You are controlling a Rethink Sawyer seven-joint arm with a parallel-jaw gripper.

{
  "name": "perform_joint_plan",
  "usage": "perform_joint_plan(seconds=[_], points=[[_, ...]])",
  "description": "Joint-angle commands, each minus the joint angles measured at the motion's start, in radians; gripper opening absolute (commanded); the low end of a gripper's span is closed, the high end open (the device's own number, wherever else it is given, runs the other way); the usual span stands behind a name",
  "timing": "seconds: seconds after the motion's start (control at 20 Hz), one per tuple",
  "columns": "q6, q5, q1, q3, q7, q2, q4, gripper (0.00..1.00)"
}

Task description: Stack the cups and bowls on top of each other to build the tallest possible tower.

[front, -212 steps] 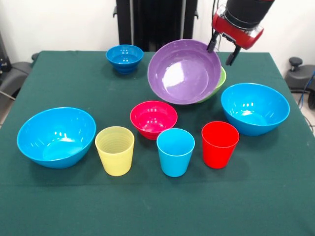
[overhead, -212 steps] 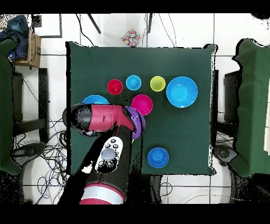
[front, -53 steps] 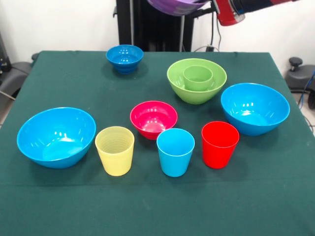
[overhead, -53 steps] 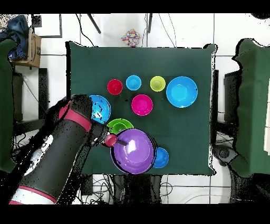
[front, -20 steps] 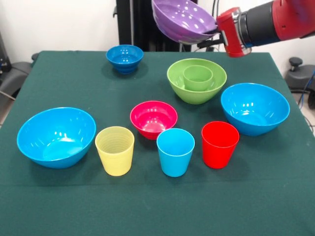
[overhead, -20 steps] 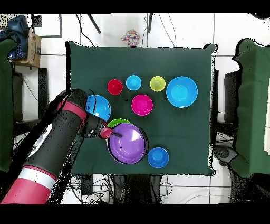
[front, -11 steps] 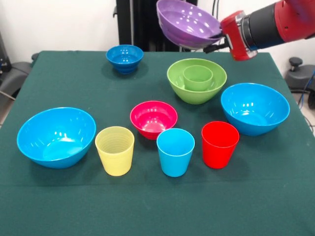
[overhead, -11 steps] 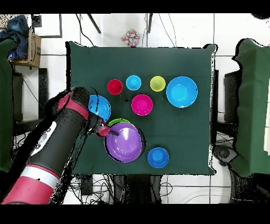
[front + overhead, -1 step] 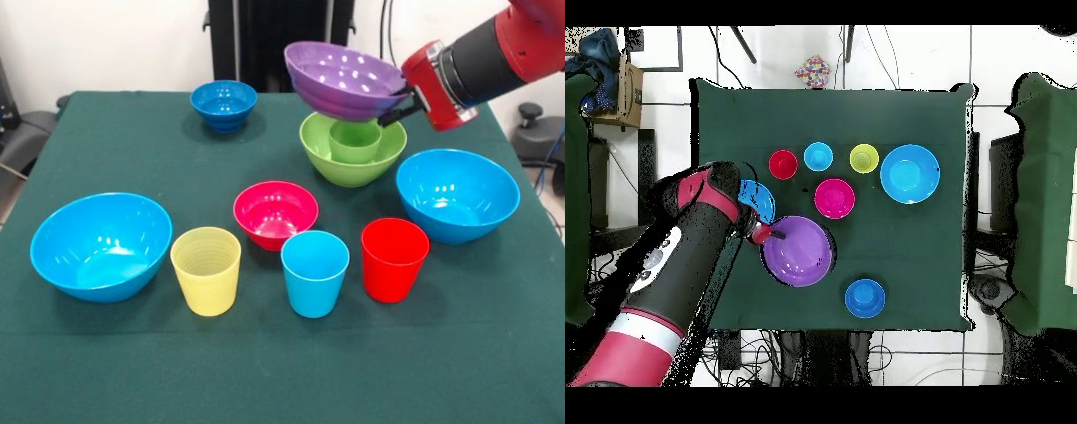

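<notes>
Jaws [image 9: 399, 99] gripping the purple bowl [image 9: 346, 79] by its rim, we are holding it tilted just above the lime-green bowl [image 9: 353, 155], green cup [image 9: 356, 140] sitting inside that bowl on the worktop [image 9: 132, 159].

Glossy plastic purple bowl [image 9: 346, 79], faintly ribbed yellow cup [image 9: 206, 270], matt green tablecloth [image 9: 115, 150]

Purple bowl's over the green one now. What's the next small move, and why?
Probably lower it straight down. The gripper holds the wide purple plastic bowl by its rim, above the large lime-green bowl with the green cup inside, not yet seated.
</notes>
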Motion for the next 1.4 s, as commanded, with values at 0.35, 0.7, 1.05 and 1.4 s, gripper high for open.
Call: perform_joint_plan(seconds=[0.35, 0.7, 1.05, 1.4], points=[[-0.103, 0.084, -0.036, 0.139, 0.127, -0.041, 0.051, 0.0], [-0.106, 0.079, -0.031, 0.122, 0.114, -0.036, 0.05, 0.0], [-0.074, 0.127, -0.066, 0.177, 0.085, -0.06, 0.075, 0.0], [-0.062, 0.178, -0.1, 0.238, 0.058, -0.095, 0.12, 0.0]])
